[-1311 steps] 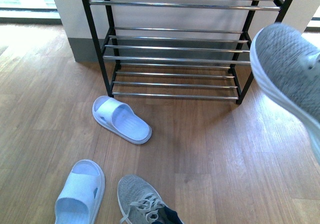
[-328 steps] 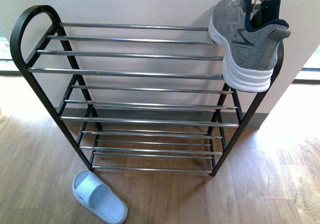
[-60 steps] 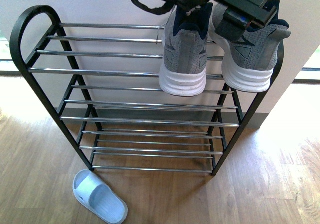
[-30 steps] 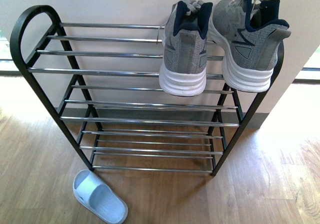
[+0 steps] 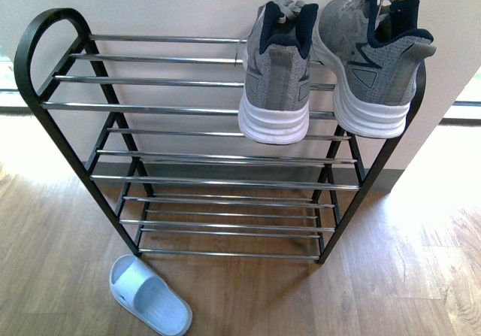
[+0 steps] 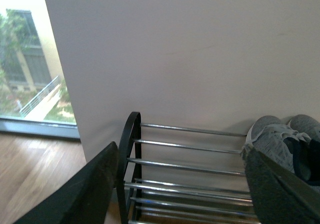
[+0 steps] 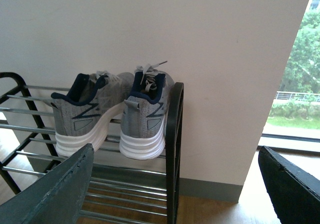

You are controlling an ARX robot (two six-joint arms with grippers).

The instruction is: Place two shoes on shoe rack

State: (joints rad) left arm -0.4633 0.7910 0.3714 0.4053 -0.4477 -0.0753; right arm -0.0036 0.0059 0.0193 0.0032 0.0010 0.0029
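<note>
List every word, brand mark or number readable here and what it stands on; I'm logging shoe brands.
No text can be read anywhere.
Black metal shoe rack with chrome rods: no label.
Grey knit white-soled sneaker nearer mid-rack: only dark angular lines, no letters.
Grey knit sneaker at the rack's end: the same.
Pale blue rubber slide sandal: no mark visible.

Both shoes are heathered grey knit with thick white ribbed soles, navy collar lining and pale grey laces. The inner sneaker (image 5: 275,73) shows a plain grey heel panel. The outer sneaker (image 5: 376,58) carries dark navy zigzag lines and a triangle outline on its side. The shoe rack (image 7: 172,149) has black uprights and shiny chrome rods. The slide sandal (image 5: 150,302) is pale blue. The floor (image 5: 248,298) is warm brown wood grain and the wall (image 5: 188,5) is off-white.
</note>
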